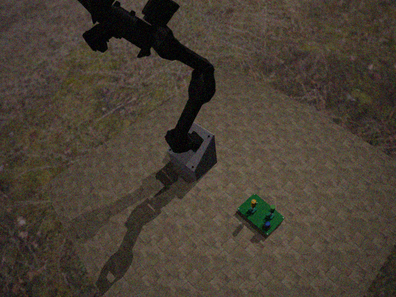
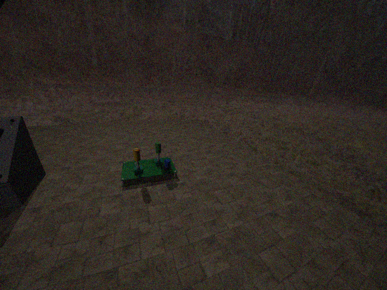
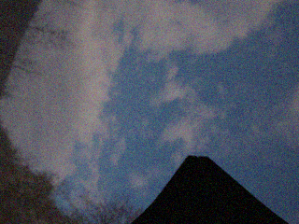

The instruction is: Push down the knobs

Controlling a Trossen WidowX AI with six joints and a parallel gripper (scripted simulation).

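Wrist view: your fingers, pressed together, empty. Well apart from them: circuit board (image 1: 261, 211) (image 2: 150, 170). Orange knob (image 1: 253, 202) (image 2: 136, 154), green knob (image 1: 271, 208) (image 2: 158, 148): raised, likely light, rigid. Press crowns squarely with closed fingers; sideways load may break potentiometers.

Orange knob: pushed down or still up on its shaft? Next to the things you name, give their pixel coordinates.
Still up: in the exterior view bare shaft shows between the orange knob (image 1: 253, 202) (image 2: 136, 154) and its potentiometer (image 1: 252, 211) (image 2: 138, 171).

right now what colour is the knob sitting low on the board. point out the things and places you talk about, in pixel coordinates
Blue (image 1: 267, 224) (image 2: 167, 164), clearest in the exterior view.
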